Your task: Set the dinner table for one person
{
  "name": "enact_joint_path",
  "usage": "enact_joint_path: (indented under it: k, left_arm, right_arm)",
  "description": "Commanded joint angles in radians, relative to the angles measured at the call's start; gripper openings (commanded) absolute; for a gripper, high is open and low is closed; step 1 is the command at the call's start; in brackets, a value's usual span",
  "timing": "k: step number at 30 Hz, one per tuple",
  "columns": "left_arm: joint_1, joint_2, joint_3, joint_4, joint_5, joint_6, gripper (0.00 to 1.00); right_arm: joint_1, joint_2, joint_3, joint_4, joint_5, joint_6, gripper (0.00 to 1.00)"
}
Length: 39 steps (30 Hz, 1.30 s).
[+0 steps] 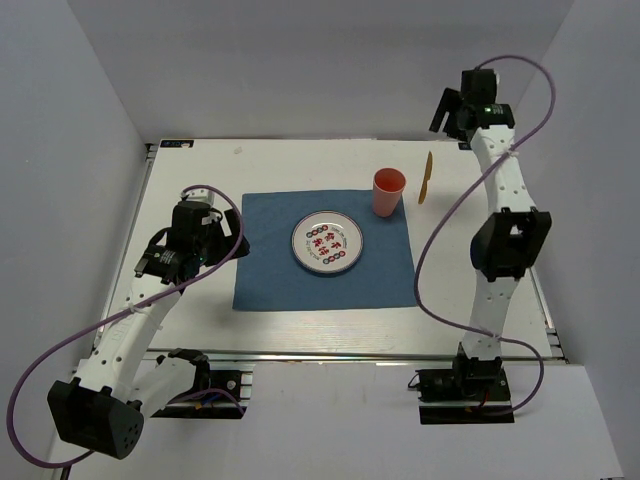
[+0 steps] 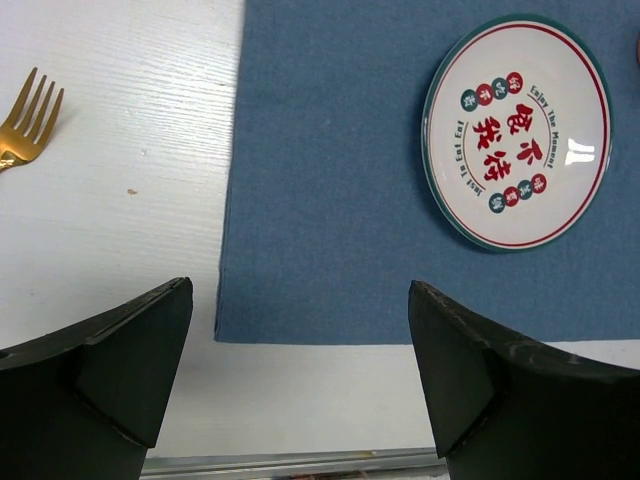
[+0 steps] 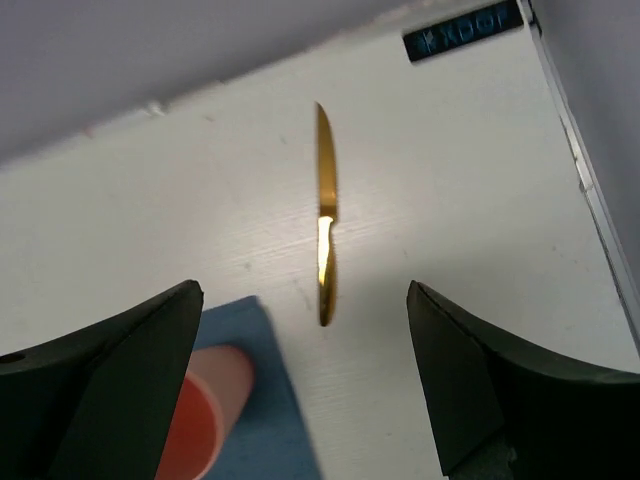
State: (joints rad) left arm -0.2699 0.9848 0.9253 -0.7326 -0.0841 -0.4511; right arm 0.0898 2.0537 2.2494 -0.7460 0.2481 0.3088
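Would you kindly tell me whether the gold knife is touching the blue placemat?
Apart. The right wrist view shows bare white dinner table between the handle end of the knife and the corner of the placemat.

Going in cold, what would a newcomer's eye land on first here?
A blue placemat lies centred on the white dinner table, holding a printed plate in its middle and a coral cup at its far right corner. A gold knife lies on bare tabletop right of the cup, a gold fork left of the placemat.
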Motion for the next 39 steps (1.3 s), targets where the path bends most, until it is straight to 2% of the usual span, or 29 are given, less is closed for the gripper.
enact_joint_path:
  k: [1,6,15,18,24,26,32,33,36,39]
  left_arm:
    - [0.006,-0.011,-0.002,0.024,0.046,0.020,0.98]
    - [0.006,-0.026,-0.013,0.038,0.057,0.025,0.98]
    - [0.006,0.002,-0.014,0.048,0.129,0.042,0.98]
    - [0.006,-0.005,-0.016,0.048,0.126,0.043,0.98]
    - [0.006,-0.008,-0.016,0.048,0.129,0.042,0.98]
    - [0.006,-0.009,-0.016,0.048,0.129,0.043,0.98]
    - [0.006,-0.012,-0.016,0.047,0.126,0.042,0.98]
    - [0.006,-0.011,-0.016,0.047,0.126,0.042,0.98]
    - [0.006,-0.015,-0.016,0.045,0.121,0.043,0.98]
    - [0.006,-0.020,-0.016,0.045,0.121,0.042,0.98]
  right_arm:
    - [0.004,0.170,0.056,-0.094,-0.032,-0.063,0.88]
    - [0.008,0.269,0.078,-0.056,-0.075,-0.105,0.86]
    - [0.008,0.404,0.090,-0.013,-0.029,-0.102,0.83]
    - [0.005,0.445,0.096,-0.015,-0.029,-0.106,0.80]
    - [0.004,0.500,0.122,-0.007,-0.047,-0.119,0.66]
    - [0.007,0.522,0.128,-0.010,-0.047,-0.131,0.64]
    - [-0.009,0.543,0.092,-0.052,-0.127,-0.132,0.43]
    - [-0.009,0.542,0.081,-0.068,-0.127,-0.131,0.26]
    - [-0.007,0.511,0.021,-0.076,-0.106,-0.106,0.00]
    - [-0.005,0.433,-0.074,-0.052,-0.076,-0.080,0.00]
